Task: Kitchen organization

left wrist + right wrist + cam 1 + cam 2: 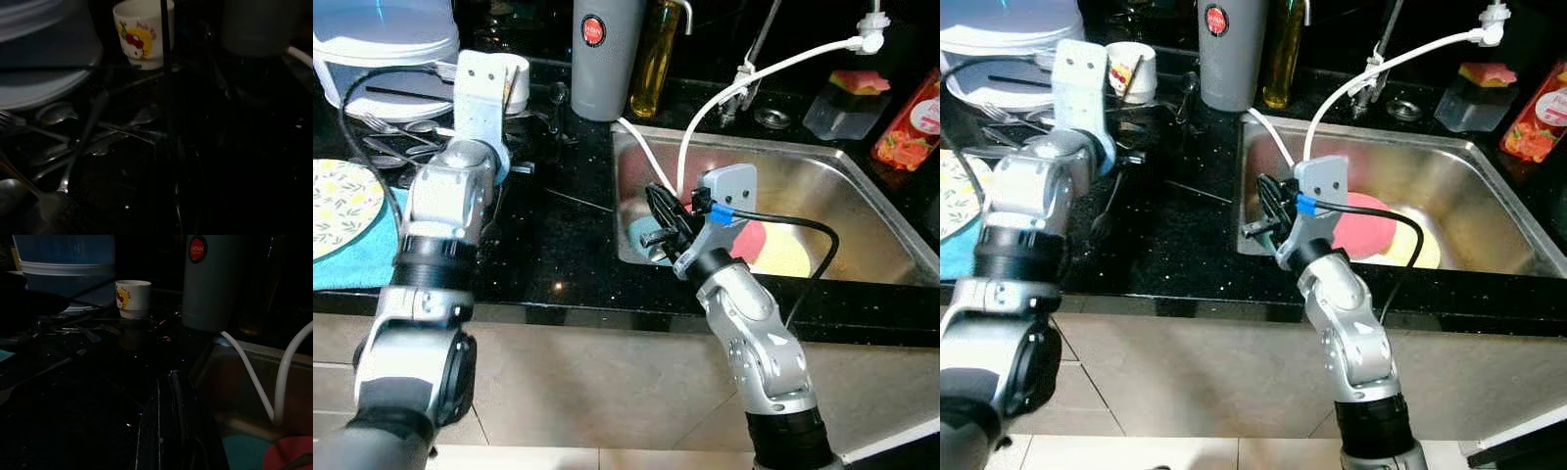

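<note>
Reaching over the cutlery, left of the sink.

Left gripper (524,168) upper left of frame, above loose cutlery (73,147) on black counter (568,255); finger spread impossible to tell. Right gripper (658,230) at sink (862,186) rim, fingers seemingly pressed together, empty. Thin, stiff, probably slippery metal; best pinched mid-handle.

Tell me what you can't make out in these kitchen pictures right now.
- Left end effector: head views, silver wrist covers its fingers; open or shut unclear.
- Right end effector: at the steel sink edge; finger gap unreadable, wrist view too dark.
- Red bottle: cut off by frame edge.
- Scattered cutlery: left wrist view, dim, pieces indistinct.
</note>
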Tool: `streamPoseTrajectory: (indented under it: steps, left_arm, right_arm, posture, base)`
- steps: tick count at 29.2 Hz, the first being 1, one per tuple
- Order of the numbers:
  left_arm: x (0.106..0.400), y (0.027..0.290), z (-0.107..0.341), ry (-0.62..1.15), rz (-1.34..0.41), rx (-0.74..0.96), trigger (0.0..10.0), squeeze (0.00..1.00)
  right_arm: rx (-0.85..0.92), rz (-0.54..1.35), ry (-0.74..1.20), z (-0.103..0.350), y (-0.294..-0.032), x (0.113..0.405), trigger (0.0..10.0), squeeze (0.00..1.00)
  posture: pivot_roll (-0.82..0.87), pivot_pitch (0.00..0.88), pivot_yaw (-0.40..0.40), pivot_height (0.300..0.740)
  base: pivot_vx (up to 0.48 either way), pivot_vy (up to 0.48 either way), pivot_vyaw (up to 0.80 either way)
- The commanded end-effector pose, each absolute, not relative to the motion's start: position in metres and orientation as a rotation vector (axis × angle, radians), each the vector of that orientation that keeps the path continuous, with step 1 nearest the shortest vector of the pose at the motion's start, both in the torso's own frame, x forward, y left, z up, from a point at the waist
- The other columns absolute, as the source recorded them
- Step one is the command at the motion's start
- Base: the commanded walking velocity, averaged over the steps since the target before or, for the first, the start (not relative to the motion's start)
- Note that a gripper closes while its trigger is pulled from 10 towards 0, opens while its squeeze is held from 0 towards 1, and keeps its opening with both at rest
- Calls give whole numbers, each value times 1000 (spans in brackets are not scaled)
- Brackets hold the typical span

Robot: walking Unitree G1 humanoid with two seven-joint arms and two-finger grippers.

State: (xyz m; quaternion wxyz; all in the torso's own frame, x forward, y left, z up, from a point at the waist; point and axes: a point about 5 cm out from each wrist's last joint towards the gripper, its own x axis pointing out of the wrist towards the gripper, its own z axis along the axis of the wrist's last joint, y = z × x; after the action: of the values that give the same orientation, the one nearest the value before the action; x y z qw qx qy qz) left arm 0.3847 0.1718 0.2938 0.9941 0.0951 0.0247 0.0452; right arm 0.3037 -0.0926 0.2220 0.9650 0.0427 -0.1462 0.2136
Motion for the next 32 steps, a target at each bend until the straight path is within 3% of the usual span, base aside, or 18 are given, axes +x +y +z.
streamPoseTrajectory:
  steps: [1,10,17,23,32]
  left_arm:
    - [376,157,301,-66,41,293,10000,0]
    - [355,130,283,-92,-99,359,10000,0]
    - [338,94,253,58,-421,310,10000,0]
    - [347,65,236,42,-487,329,10000,0]
    - [374,52,233,18,-463,250,10000,0]
  right_arm:
    - [88,430,-281,220,-95,304,10000,0]
    - [101,408,-277,219,-96,304,10000,0]
    - [97,326,-276,219,-108,310,10000,0]
    - [50,109,-238,217,-135,323,10000,0]
    - [16,-22,-210,214,-159,325,10000,0]
  posture:
    - [260,69,-90,740]
    - [253,64,-88,740]
    - [252,59,-91,740]
    - [228,53,-90,740]
    - [190,54,-86,740]
  base:
    - [0,0,0]
    - [0,0,0]
    - [0,0,0]
    - [0,0,0]
    - [0,0,0]
